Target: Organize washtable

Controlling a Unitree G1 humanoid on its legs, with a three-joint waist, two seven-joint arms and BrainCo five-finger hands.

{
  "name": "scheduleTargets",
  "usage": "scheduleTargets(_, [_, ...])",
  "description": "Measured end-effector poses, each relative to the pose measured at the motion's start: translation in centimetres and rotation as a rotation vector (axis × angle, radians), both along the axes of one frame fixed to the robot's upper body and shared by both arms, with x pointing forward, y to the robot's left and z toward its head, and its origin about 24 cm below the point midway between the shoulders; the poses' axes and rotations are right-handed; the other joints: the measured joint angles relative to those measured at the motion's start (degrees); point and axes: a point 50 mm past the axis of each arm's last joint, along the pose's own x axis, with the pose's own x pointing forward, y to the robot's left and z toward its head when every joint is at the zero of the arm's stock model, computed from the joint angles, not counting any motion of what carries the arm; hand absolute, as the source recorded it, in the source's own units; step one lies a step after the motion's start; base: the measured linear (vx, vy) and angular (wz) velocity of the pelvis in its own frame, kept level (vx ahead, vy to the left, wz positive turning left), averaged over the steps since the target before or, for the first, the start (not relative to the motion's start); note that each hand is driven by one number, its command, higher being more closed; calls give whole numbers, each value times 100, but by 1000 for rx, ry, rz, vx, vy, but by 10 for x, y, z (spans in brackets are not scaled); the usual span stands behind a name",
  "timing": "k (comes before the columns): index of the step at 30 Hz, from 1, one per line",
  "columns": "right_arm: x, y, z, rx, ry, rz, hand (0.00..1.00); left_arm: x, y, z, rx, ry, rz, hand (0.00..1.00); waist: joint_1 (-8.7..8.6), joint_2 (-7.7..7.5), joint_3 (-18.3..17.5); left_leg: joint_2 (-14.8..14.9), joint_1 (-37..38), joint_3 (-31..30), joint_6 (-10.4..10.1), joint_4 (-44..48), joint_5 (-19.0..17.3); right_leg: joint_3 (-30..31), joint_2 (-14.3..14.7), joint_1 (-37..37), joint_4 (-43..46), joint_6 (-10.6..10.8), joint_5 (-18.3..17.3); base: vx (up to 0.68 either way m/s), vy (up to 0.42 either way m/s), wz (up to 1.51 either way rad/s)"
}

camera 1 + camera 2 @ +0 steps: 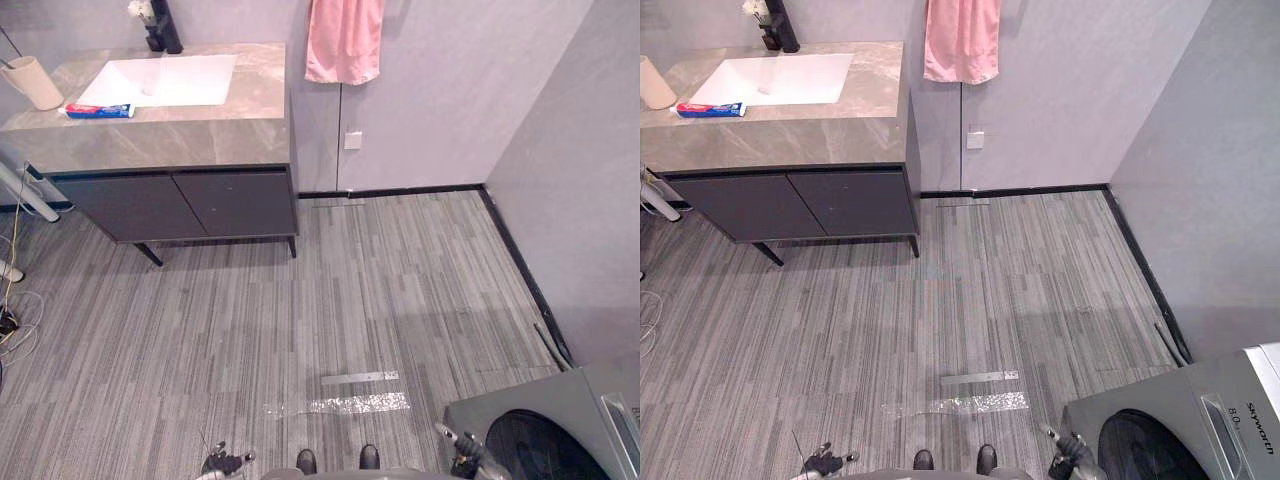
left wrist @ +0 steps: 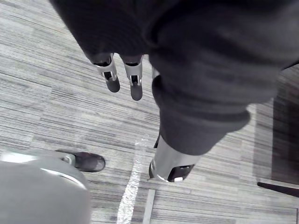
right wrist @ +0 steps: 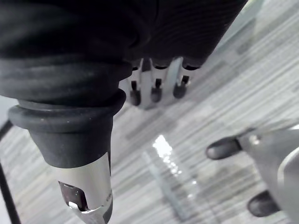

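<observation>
Left hand (image 2: 135, 86) and right hand (image 3: 154, 91) hang low over the floor (image 1: 200, 330), fingers loose and straight, holding nothing. A tape strip (image 1: 340, 404) lies just ahead, a washer (image 1: 560, 420) to the right. Well beyond stands the washtable (image 1: 150, 140) (toothpaste (image 1: 98, 111) beside the sink (image 1: 160, 80), cup (image 1: 32, 82) at its left end). A pink towel (image 1: 343, 38) hangs behind.

A grey marble worktop (image 1: 200, 135) holds a white sunken basin (image 1: 160, 80). A red, white and blue toothpaste tube (image 1: 98, 111) lies flat beside the basin's front left corner. A cream cup (image 1: 32, 82) stands upright further left.
</observation>
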Motion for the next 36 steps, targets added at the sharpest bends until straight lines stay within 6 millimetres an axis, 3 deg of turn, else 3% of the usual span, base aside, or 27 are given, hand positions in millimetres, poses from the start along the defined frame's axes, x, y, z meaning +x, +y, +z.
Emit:
scheduleTargets(4, [23,-1,8,-22,-59,2,0,18,-1,5,0,-64,21,0,-3,30,144,-28,60,42,-9,-1,-6,10,-32,71,-40,41,26,1,27,-3])
scheduleTargets(12, [14,7,4,-4,-37,3,0,11,-5,2,-10,-45,9,0,4,29,232,-34,76,59,-16,-6,-16,15,-43,80,-37,43,25,-4,0,0])
scheduleTargets(17, [7,7,1,1,-18,-6,0,-3,-4,-1,-14,-12,32,0,23,32,313,-18,-88,224,51,12,-83,172,-23,-155,17,57,31,-27,12,-16])
scheduleTargets(20, [6,6,1,12,-26,-52,0,-9,1,-1,-13,-8,69,0,23,-18,562,-2,-240,385,191,423,-426,157,-112,-760,1276,246,-590,10,11,-28])
scheduleTargets(21, [1,10,-1,35,-22,-85,0,-11,4,-1,-13,-6,101,0,46,-37,682,80,-266,437,239,700,-677,-109,-168,-1291,2478,425,-753,31,-10,-21])
scheduleTargets(22, [1,10,-1,35,-22,-85,0,-11,4,-1,-13,-6,101,0,46,-37,682,80,-266,437,239,700,-677,-109,-168,-1291,2478,425,-753,74,-20,-22])
scheduleTargets(23, [-1,19,-2,72,-38,-121,0,-15,9,-1,-2,4,110,0,13,3,799,300,-276,444,265,1124,-980,-480,-285,-2044,4026,421,-795,98,-11,-11])
scheduleTargets(24, [0,18,-2,73,-45,-134,0,-16,10,-1,2,7,111,0,1,25,810,374,-268,449,244,1235,-1086,-537,-317,-2207,4208,412,-818,186,-15,-19])
scheduleTargets(25, [-5,15,-2,67,-36,-141,0,-16,10,-1,1,11,112,0,14,40,847,495,-140,455,195,1302,-1198,-725,-456,-2393,4239,529,-919,267,-32,1])
scheduleTargets(27, [-8,15,-3,64,-35,-150,0,-9,13,1,9,-5,107,0,-9,-29,867,665,89,294,10,1281,-1367,-998,-737,-2506,3470,580,-888,338,-84,29])
scheduleTargets(31, [-15,12,-5,60,-14,-163,0,10,9,4,-2,-56,118,0,-75,-147,938,811,841,83,-437,859,-1711,-1294,-1198,-2520,1116,735,-207,541,-264,41])
scheduleTargets(32, [-17,12,-6,63,-5,-169,0,9,9,4,-4,-57,132,0,-192,-124,924,963,1169,86,-525,682,-1825,-1391,-1276,-2539,1207,660,-194,748,-434,59])
scheduleTargets(33, [-23,8,-6,59,5,-189,0,6,7,3,-12,-54,155,0,-276,25,898,1147,1350,52,-610,584,-1859,-1416,-1184,-2574,1520,489,82,680,-360,62])
scheduleTargets(34, [-26,6,-7,54,11,-203,0,4,7,2,-19,-59,185,0,-298,90,788,1376,1370,68,-855,855,-1694,-1383,-1041,-2735,2193,265,299,788,-429,33])
scheduleTargets(35, [-26,2,-6,54,6,-227,0,5,3,2,-37,-69,226,0,-289,199,778,1666,1076,43,-753,1761,-1524,-1406,-842,-2753,2622,42,233,800,-459,2])
scheduleTargets(36, [-26,1,-6,50,8,-228,0,2,1,1,-49,-67,257,0,-242,258,761,1817,864,48,-504,2362,-1315,-1438,-711,-2688,2733,-43,57,791,-518,-29])
